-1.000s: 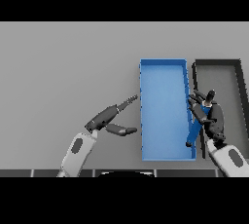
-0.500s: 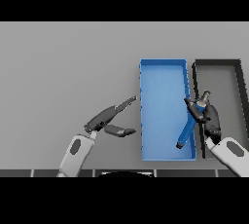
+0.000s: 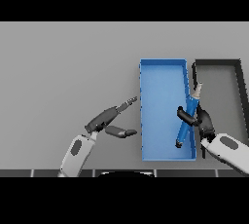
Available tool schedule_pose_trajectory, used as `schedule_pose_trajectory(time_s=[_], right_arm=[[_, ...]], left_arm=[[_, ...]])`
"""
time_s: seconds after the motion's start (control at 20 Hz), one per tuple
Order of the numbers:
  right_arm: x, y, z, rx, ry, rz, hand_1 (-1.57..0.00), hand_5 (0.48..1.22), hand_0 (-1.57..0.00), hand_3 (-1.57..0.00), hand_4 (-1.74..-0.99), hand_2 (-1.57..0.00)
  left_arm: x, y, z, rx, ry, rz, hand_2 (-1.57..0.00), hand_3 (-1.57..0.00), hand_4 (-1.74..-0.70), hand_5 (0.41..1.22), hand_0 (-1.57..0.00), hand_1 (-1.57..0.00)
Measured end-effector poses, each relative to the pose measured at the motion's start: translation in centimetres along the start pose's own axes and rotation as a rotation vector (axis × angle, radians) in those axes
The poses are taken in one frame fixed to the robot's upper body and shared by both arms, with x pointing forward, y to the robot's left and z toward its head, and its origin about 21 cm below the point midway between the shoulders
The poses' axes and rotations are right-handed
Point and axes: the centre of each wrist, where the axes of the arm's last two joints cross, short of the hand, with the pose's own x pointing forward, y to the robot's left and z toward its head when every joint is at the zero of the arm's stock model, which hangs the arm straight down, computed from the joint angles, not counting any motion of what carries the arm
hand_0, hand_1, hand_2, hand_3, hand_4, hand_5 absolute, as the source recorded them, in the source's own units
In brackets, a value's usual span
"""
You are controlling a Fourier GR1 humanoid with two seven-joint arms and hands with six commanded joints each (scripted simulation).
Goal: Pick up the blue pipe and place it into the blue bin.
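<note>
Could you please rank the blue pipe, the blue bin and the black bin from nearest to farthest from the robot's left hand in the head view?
From the left hand:
1. Blue bin, just to its right.
2. Blue pipe, at that bin's right wall, in the right hand.
3. Black bin, far right.

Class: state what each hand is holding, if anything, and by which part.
The right hand grips the pipe round its middle, over the bin. The left hand holds nothing.
</note>
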Motion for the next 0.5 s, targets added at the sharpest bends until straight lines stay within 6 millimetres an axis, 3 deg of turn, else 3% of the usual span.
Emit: schedule_pose_trajectory(time_s=[0.5], right_arm=[[0.65,0.18,0.43,0.019,0.001,0.030,-0.01,0.643,-0.01,0.00,-1.022,-0.01]], left_arm=[[0.06,0.31,0.39,0.013,0.003,-0.002,0.00,0.00,-0.88,0.431,0.00,0.00]])
